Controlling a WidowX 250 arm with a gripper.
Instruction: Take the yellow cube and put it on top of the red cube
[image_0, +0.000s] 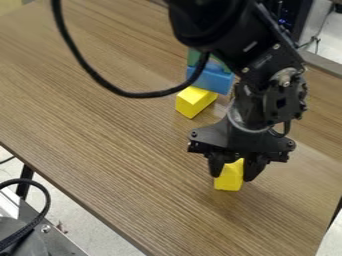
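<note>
1. Your black gripper (232, 177) hangs over the wood-grain tabletop (100, 130), its two fingers (252, 167) pinching the yellow cube (229, 183) from opposite sides. Whether the cube clears the wood or rests on it, you cannot tell from here.
2. The cube sits between the fingertips, its lower part jutting out beneath them, well apart from a second yellow block (193, 103) that lies near a blue block (211, 81), with a green block (192, 56) behind.
3. You are likely handling a light, stiff toy piece, probably wood or hard plastic. It should neither sag nor dent, and breakage looks a remote worry; a firm, even squeeze ought to serve.
4. Its flat sides offer you the best purchase. Keep the pads square on two opposing faces and level with each other, since a pinch on a corner could make the cube pivot or pop free.
5. Smooth faces may prove slippery, so you would do well to lift gently and watch for a tilt.
6. The grip appears to take the upper portion, leaving the underside free: a good hold for stacking, provided you lower it flat and part the fingers evenly.
</note>
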